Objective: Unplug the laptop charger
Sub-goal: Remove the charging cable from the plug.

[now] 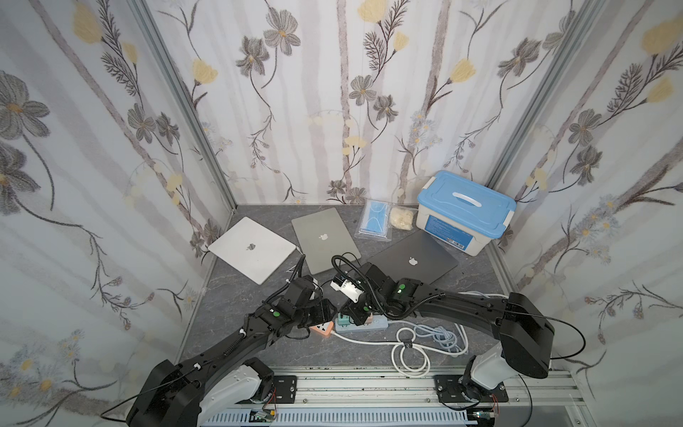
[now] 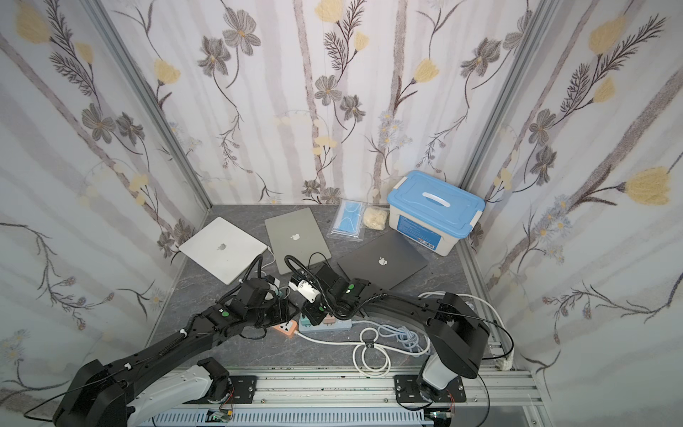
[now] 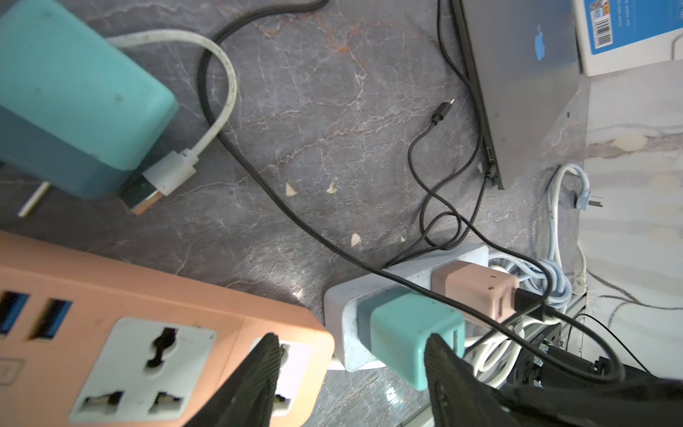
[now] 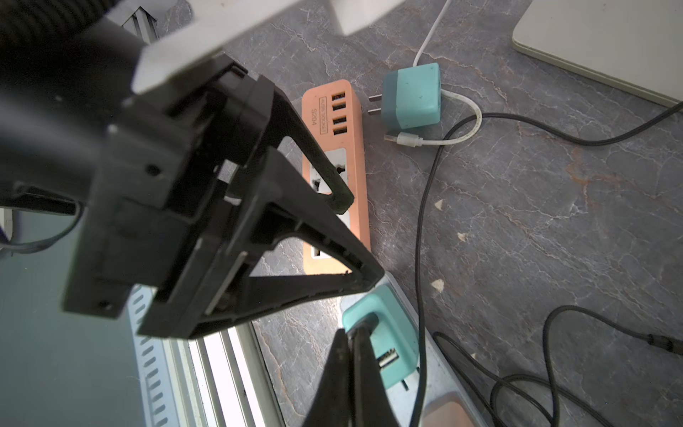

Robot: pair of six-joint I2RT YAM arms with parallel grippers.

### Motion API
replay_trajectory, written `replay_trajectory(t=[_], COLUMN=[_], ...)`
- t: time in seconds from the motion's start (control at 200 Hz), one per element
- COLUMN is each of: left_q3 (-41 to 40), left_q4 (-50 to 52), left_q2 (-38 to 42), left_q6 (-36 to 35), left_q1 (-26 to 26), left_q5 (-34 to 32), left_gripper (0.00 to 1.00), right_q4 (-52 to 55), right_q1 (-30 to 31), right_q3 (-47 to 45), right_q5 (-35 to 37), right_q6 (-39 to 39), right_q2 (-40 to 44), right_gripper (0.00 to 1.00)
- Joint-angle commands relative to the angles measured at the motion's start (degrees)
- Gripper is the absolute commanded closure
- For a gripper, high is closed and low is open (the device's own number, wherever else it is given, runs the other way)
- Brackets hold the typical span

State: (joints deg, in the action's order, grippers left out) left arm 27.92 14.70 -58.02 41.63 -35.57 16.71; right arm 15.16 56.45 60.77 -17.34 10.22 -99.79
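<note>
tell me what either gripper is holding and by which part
Nothing. The left gripper is open and empty; the right gripper is shut empty, tips by the plugged-in teal charger.

In both top views the left arm (image 1: 229,344) and right arm (image 1: 462,307) hide most of the orange power strip (image 1: 322,328) and part of the pale strip (image 1: 377,325), near 6 o'clock on the desk (image 1: 229,295).

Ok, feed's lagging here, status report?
Left gripper open over orange strip. Right gripper shut at plugged-in teal charger. Black cable close beside it.
</note>
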Motion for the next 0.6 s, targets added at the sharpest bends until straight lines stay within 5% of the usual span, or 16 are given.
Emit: replay_trajectory(t=[0.0,0.594], left_q3=[0.67,-2.27], left_q4=[0.8,-2.62], left_q2=[1.38,-4.54], left_q6=[-1.23,0.41], left_q1=[-0.02,-0.01], left_q5=[1.84,3.8], left_gripper=[0.34,0.34], right_q4=[-3.46,-6.23], right_q1=[-0.15,-0.46], right_q3=[-0.04,0.23], right_q5=[1.0,-0.44], right_q6=[0.32,1.41], right_q2=[-0.49,-2.4], right_gripper=[1.0,1.0])
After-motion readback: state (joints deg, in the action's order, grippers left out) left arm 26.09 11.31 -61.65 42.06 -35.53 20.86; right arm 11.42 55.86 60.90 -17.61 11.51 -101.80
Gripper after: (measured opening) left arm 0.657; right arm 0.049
